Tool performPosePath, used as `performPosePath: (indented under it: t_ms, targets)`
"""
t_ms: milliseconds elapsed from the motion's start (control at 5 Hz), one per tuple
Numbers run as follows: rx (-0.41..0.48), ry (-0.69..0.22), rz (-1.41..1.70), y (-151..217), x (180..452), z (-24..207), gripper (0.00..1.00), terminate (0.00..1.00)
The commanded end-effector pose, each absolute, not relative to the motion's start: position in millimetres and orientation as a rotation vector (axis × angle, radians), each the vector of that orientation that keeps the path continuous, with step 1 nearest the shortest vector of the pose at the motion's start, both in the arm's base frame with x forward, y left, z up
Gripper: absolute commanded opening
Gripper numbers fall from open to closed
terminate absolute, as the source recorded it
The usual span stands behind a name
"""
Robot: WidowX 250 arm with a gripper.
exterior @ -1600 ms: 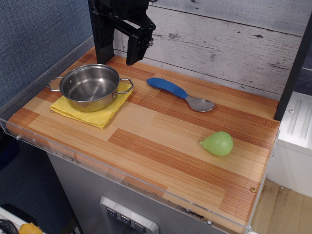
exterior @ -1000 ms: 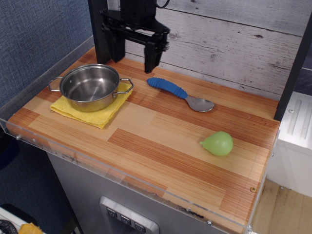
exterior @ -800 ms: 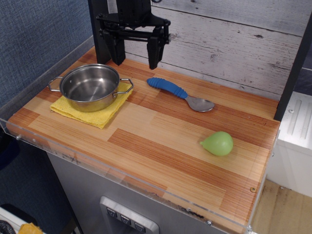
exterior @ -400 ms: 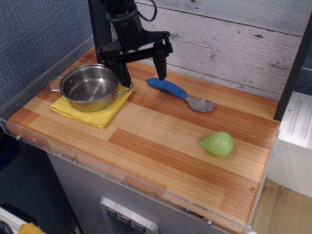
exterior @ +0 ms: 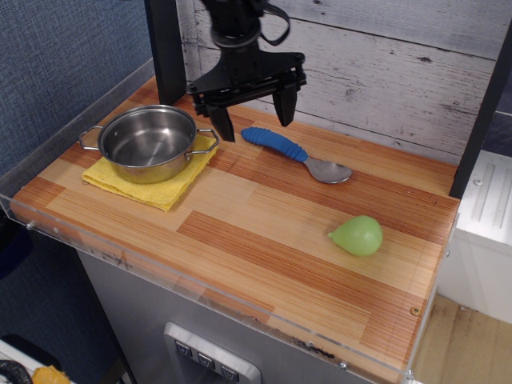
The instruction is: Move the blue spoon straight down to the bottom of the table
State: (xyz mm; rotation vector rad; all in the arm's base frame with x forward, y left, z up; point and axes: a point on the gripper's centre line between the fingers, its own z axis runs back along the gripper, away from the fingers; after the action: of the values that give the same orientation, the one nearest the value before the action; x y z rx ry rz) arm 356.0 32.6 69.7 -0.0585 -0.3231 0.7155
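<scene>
Spanning the view, the table (exterior: 264, 240) has bare wood along its near edge, ahead of the blue spoon (exterior: 294, 154) at the far middle. Just above the spoon's handle end hangs the gripper (exterior: 254, 117), jaws spread wide. Left, a steel pot (exterior: 149, 142), holding nothing, sits on a yellow cloth (exterior: 152, 186). A green pear-shaped thing (exterior: 357, 235) lies right.

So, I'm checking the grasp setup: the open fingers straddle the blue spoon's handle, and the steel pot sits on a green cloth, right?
Not quite: the cloth under the pot is yellow, as the observation.image view shows. The gripper does stand open over the blue spoon's handle end.
</scene>
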Motion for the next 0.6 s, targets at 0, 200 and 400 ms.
performPosePath:
  t_ms: [0,200,400]
  targets:
    - [-0.017,-0.418,0.798,15.5,397.7,71.6,1.00,0.00]
    - [-0.073,-0.430,0.937,21.6,403.2,64.3,1.00,0.00]
    - [-0.070,-0.420,1.018,34.5,404.6,64.3,1.00,0.00]
